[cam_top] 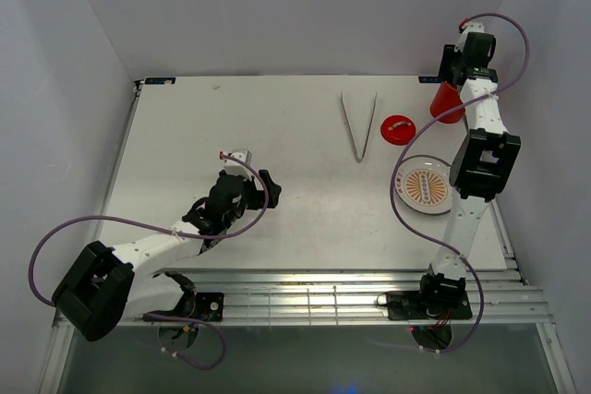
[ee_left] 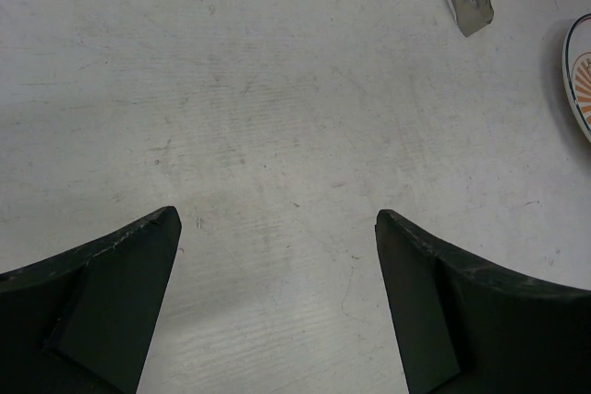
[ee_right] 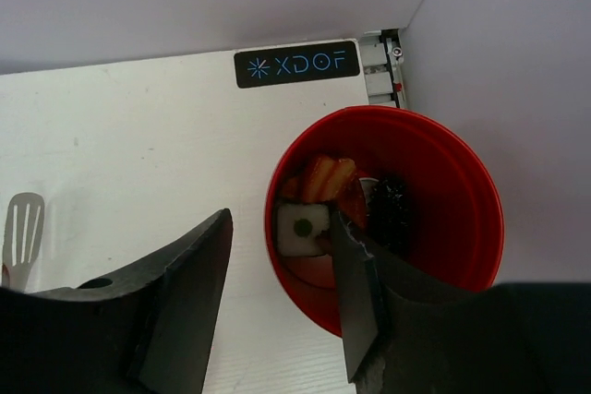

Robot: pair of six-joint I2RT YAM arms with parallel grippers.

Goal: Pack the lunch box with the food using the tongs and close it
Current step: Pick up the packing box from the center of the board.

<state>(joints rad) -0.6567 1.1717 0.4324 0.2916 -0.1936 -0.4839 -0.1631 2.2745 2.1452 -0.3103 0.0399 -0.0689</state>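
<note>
Overhead, the lunch box (cam_top: 445, 99) stands at the counter's (cam_top: 231, 117) far right corner, partly hidden by the right arm. Only the right wrist camera looks inside: the food (ee_right: 325, 177) lies at the bottom, and the right end effector (ee_right: 280, 219) sits half-spread astride the rim, its outer finger clear of the wall. Tongs (cam_top: 351, 126), lid (cam_top: 398, 128) and plate (cam_top: 404, 182) lie separately nearby. The left end effector (ee_left: 277, 219) gapes wide above the counter, holding nothing.
</note>
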